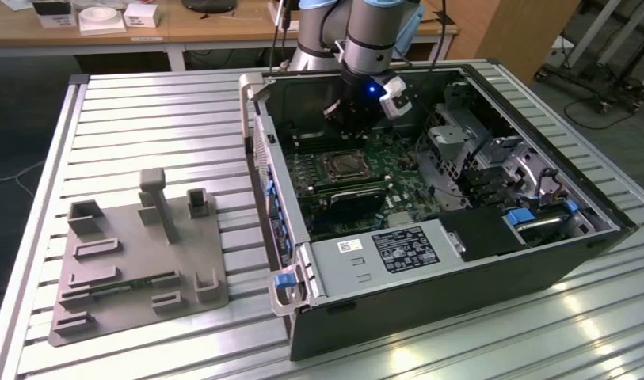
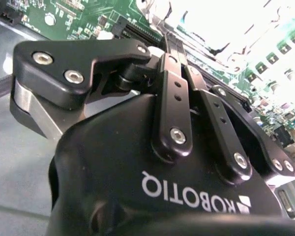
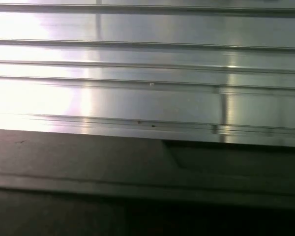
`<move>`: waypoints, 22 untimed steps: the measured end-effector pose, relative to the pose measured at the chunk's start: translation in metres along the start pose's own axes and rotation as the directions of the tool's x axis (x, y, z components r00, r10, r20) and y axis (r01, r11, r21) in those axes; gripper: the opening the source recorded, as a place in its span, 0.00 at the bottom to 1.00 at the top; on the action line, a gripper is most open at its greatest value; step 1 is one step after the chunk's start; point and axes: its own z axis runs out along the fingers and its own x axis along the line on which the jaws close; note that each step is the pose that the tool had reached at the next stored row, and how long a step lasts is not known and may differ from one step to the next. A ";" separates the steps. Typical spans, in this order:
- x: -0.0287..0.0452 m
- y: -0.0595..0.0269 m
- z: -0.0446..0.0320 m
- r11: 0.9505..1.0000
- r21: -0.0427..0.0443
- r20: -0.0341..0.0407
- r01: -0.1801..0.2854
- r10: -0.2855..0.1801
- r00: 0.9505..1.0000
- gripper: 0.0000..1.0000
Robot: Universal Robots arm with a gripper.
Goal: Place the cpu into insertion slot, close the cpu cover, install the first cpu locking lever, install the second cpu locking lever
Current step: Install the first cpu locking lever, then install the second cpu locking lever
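The open computer case (image 1: 533,261) lies on its side with the green motherboard (image 1: 401,158) facing up. The insertion slot (image 1: 343,166) is a square socket with a dark centre and a silvery rim, near the middle of the board. My gripper (image 1: 350,119) hangs inside the case above the board's far end, a short way beyond the socket and touching nothing that I can see. In the second wrist view the gripper (image 2: 170,44) has its black body and linkages in front of the motherboard (image 2: 83,14). The cpu is hidden. How the cpu cover and the levers stand is too small to tell.
A grey fixture plate (image 1: 131,253) with upright pegs sits on the slatted aluminium table (image 1: 153,119) at the exterior view's left. Drive cages (image 1: 480,150) and a labelled power supply (image 1: 401,249) crowd the case. The first wrist view shows table slats (image 3: 137,59) beyond a dark case wall (image 3: 137,172).
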 end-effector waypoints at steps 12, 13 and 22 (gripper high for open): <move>0.0001 -0.0026 0.0000 1.000 0.000 0.000 0.000 0.000 1.000 0.10; 0.0001 -0.0031 -0.0001 1.000 0.001 0.000 0.000 0.000 1.000 0.10; 0.0006 -0.0126 -0.0003 1.000 0.011 0.000 0.000 0.000 1.000 0.10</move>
